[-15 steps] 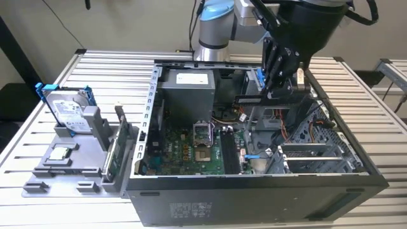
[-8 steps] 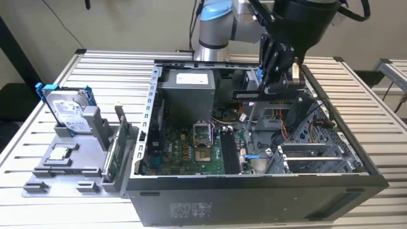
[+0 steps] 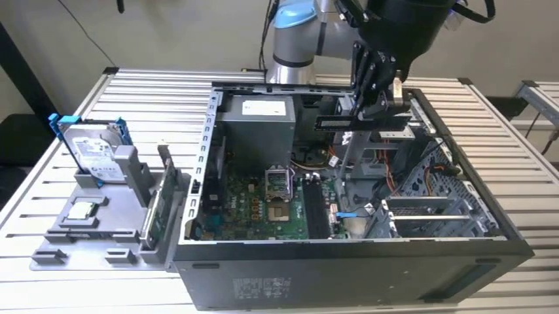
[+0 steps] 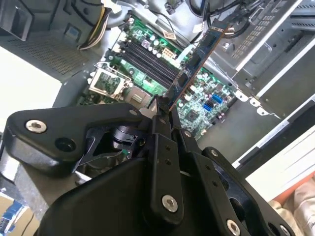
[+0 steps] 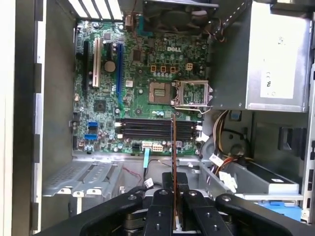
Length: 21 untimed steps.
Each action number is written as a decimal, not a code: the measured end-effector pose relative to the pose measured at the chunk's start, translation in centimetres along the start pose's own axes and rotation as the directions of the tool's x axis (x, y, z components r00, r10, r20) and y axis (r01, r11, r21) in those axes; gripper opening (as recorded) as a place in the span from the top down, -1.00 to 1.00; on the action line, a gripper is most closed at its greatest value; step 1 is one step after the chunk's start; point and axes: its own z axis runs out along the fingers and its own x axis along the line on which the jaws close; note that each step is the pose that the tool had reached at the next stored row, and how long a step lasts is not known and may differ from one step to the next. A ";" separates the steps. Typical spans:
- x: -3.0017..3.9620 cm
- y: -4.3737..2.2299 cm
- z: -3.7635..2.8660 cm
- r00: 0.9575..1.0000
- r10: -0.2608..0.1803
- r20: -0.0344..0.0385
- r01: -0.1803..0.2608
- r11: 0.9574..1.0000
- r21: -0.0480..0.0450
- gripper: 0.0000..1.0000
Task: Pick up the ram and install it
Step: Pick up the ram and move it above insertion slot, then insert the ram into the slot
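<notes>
The ram [image 3: 349, 122], a long dark stick, hangs level above the open computer case [image 3: 349, 261], and my gripper [image 3: 384, 112] is shut on it from above. Both wrist views show the ram edge-on [image 4: 197, 59] [image 5: 174, 142], sticking out from between the black fingers [image 4: 156, 147] [image 5: 162, 206]. Below it lie the black memory slots [image 5: 147, 129] [image 4: 147, 54] [image 3: 315, 203] on the green motherboard [image 5: 103, 105]. The stick is well above the slots and touches nothing else.
A grey holder [image 3: 88, 229] at the exterior view's left carries a silver hard drive in a blue frame [image 3: 91, 154] and a green circuit card [image 3: 162, 203]. Inside the case are the grey power supply [image 3: 258, 124], the CPU socket [image 3: 277, 186], cables and drive cages [image 3: 436, 209].
</notes>
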 end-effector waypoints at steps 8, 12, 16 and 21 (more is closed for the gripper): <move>-1.73 0.11 0.25 1.000 0.001 0.001 -0.001 1.000 0.000 0.71; -2.55 0.13 0.36 1.000 0.002 0.001 -0.002 1.000 0.000 0.71; -2.86 0.12 0.46 1.000 0.004 0.002 -0.004 1.000 0.000 0.71; -2.86 0.13 0.48 1.000 0.007 0.002 -0.007 1.000 0.001 0.71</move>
